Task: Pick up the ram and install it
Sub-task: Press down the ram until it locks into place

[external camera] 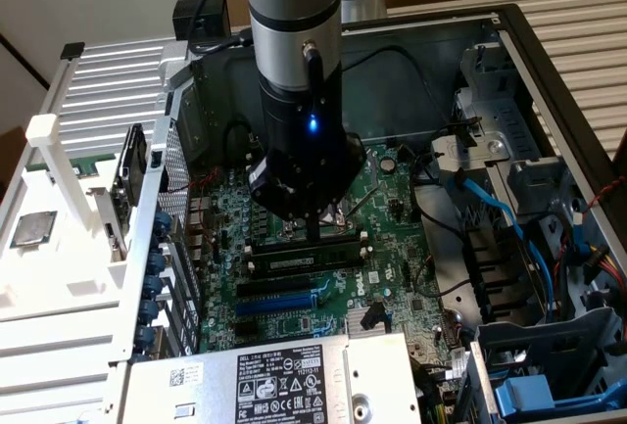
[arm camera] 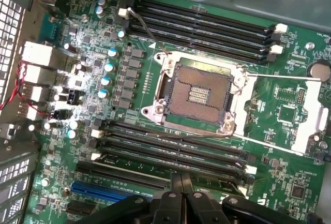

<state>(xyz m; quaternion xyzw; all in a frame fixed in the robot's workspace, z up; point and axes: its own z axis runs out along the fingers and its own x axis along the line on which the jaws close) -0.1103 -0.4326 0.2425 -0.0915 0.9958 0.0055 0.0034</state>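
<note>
A: Arm is down inside the open computer case (external camera: 549, 62), over the green board (external camera: 387, 248). The gripper (external camera: 312, 231) sits right at the memory slots below the empty processor socket (arm camera: 199, 93).

B: And the ram?

A: In the exterior view the ram (external camera: 304, 259) stands on edge in the slot bank, white label facing the camera, directly under the fingertips. In the wrist view the fingers (arm camera: 175, 182) look drawn close together above those slots (arm camera: 170, 149), but the stick itself is hard to pick out there.

B: Gripping it, or just resting on top?

A: Cannot tell. The fingers meet its upper edge, but whether they pinch it or only press is hidden by the gripper body.

B: Is it seated?

A: Can't say. The white end clips (arm camera: 250, 170) are too small to read as latched or open.

B: Risks, then?

A: My judgement: if the stick is a little skewed along the slot, pushing down would jam one end and leave the other high. If it's over the wrong groove, the contacts could scrape the slot wall. Pressure at the middle alone could bow the stick and the board.

B: Anything nearby to snag?

A: The socket's thin wire lever (arm camera: 282, 76) lies just beside the slot bank, and black cables (external camera: 446, 228) run on the exterior view's right. A sideways slip could catch either.
</note>
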